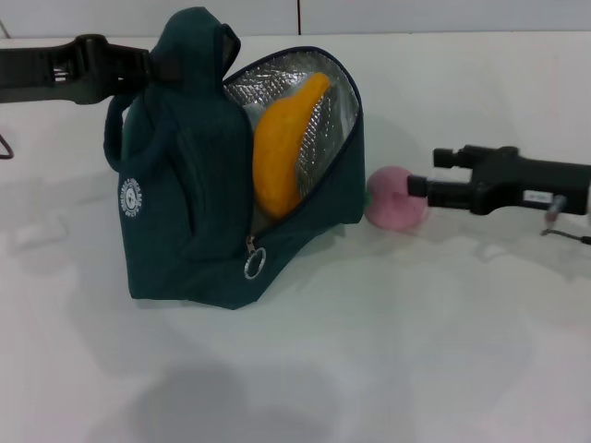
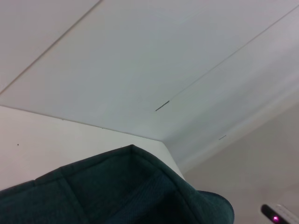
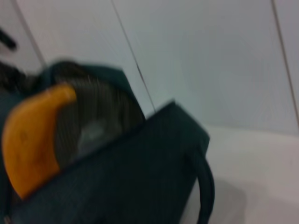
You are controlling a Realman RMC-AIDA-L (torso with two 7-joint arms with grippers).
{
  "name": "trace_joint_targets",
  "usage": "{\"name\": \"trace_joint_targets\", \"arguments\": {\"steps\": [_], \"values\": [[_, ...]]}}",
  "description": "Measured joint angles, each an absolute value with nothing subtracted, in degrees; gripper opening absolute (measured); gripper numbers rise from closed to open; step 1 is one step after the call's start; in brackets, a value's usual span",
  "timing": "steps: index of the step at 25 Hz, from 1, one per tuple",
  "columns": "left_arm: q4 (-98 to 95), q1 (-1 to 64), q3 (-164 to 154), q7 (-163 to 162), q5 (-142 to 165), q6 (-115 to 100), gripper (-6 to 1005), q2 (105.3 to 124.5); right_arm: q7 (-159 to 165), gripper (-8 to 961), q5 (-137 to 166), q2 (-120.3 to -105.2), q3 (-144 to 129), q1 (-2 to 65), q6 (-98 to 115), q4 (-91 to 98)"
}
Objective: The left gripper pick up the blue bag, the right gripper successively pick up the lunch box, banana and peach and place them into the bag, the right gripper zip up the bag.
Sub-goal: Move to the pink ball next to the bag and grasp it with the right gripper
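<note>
Standing open: one blue bag (image 1: 185, 221), one banana (image 1: 282, 152) inside; one peach (image 1: 395, 198) outside; jaws unclear.

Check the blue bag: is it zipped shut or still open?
Open. The blue bag gapes at the top, silver lining exposed, the banana standing inside, and the zip pull sits low.

A plain test room or lab setup here: a bare white bench (image 1: 388, 369) carries everything, and behind it runs a white panelled wall (image 1: 416, 14) with thin dark seams. No household clutter anywhere, just two black robot arms reaching in from either side over the smooth surface.
</note>
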State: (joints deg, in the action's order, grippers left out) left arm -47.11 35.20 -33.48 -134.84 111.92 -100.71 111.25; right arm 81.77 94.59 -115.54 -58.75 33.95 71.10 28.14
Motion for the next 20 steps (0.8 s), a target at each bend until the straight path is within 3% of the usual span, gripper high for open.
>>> {"name": "trace_joint_targets", "arguments": {"steps": [16, 20], "values": [[-47.11, 35.29, -33.57, -134.21, 111.88, -100.79, 40, 111.27, 82.79, 674, 94.5, -116.08, -70.56, 39.14, 58.45, 26.04], [-47.11, 35.29, -33.58, -134.18, 111.88, -100.79, 40, 111.27, 82.51, 436, 94.42, -116.0, -70.59, 38.85, 59.09, 26.53]]}}
